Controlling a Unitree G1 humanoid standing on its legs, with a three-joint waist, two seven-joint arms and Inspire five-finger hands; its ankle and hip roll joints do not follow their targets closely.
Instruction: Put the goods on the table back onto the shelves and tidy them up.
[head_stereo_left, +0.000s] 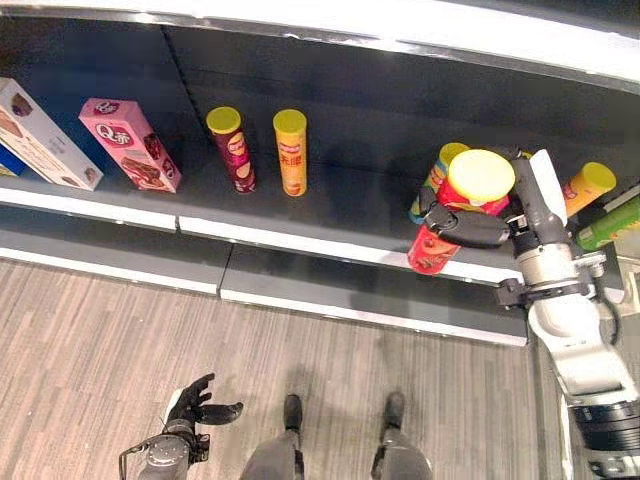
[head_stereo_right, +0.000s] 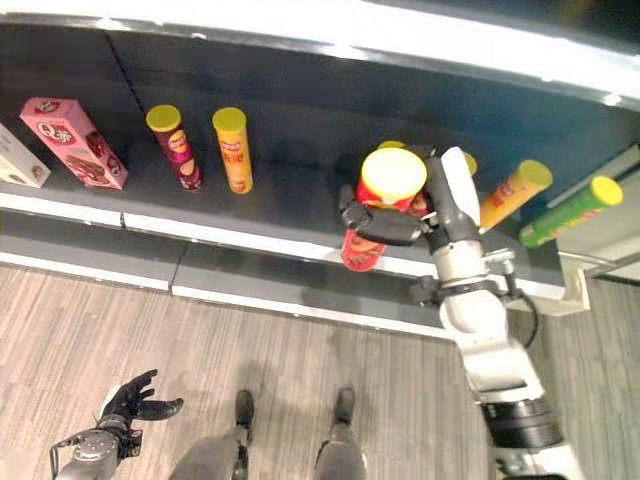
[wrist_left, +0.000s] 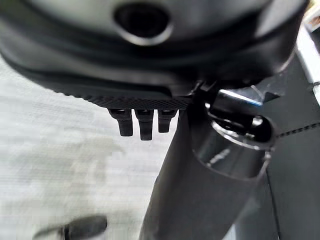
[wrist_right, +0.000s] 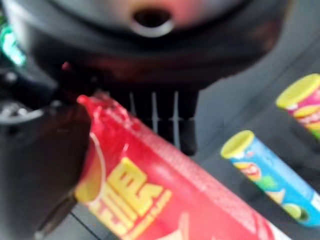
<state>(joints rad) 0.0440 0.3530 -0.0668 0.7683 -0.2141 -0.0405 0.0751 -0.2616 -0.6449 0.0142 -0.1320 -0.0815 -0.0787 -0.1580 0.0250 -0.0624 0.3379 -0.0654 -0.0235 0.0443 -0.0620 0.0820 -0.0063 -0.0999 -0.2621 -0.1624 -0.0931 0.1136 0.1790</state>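
Farther from the camera, the left hand (head_stereo_left: 190, 405) hangs low over the floor, fingers relaxed and holding nothing. Higher, the right hand (head_stereo_left: 478, 224) has its fingers and thumb wrapped round a red can (head_stereo_left: 440, 240) with a yellow lid, held tilted at the front edge of the shelf (head_stereo_left: 300, 238). The tilt probably suits lowering its base beside the blue can (wrist_right: 270, 175) standing just behind.

grey wood-grain floor (head_stereo_left: 100, 330), white shelf edging (head_stereo_left: 270, 240)
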